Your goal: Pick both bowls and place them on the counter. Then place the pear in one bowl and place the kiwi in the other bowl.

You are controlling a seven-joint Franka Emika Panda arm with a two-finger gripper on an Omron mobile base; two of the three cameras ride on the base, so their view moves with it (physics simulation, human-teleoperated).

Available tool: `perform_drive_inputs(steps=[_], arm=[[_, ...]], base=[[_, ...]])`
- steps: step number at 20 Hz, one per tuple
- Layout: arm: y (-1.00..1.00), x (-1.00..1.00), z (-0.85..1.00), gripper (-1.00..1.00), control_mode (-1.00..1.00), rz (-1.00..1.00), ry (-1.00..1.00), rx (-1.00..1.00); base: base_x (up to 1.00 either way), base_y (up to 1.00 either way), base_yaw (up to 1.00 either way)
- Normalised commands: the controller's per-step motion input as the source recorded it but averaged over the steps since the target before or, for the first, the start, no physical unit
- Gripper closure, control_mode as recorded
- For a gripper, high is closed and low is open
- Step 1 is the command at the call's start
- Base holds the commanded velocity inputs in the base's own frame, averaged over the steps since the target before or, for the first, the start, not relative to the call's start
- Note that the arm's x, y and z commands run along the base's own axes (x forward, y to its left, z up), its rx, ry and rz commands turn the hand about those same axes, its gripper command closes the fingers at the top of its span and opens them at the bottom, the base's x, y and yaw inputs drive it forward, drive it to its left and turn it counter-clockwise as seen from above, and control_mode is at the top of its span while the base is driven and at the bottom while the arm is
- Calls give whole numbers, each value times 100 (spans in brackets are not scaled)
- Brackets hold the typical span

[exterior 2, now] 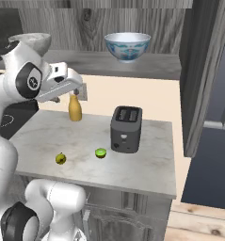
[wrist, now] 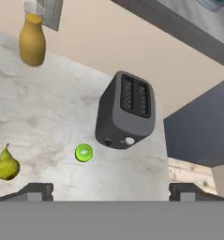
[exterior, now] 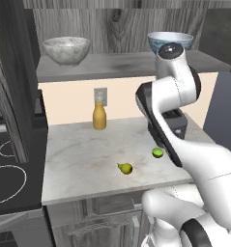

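Counter (wrist: 52, 122) spreads marbled beneath the pincer (wrist: 111, 190), whose fingers stand wide apart, gripping nothing. Kiwi (wrist: 84, 153) lies just ahead of it, pear (wrist: 6, 164) off to one side, toaster (wrist: 126, 112) beyond, juice bottle (wrist: 32, 40) farther back. Above, both bowls sit on the shelf (exterior: 122, 62), marbled bowl (exterior: 66, 49) and blue-patterned bowl (exterior 2: 127, 45), insides hidden.

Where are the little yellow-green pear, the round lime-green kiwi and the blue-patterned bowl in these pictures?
Small yellow-green pear (wrist: 6, 165): hand view, on its rounded belly.
Round lime-green kiwi (wrist: 84, 153): hand view, on the middle of its top.
White bowl with blue-teal pattern (exterior 2: 127, 48): right base view, on its outer wall.
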Motion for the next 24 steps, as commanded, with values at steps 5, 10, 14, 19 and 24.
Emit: perform_drive_inputs(steps=[5, 10, 14, 19, 24], arm=[[-23, -3, 100, -100, -100, 2, 0, -22], [-13, 17, 85, -100, -100, 6, 0, -19], [-14, 5, 0, -100, -100, 3, -3, 0], [-17, 43, 3, -100, -100, 2, -6, 0], [0, 50, 1, -100, -100, 3, -8, -7]], base=[[0, 0, 0], [0, 0, 0], [0, 0, 0], [0, 0, 0], [0, 0, 0]])
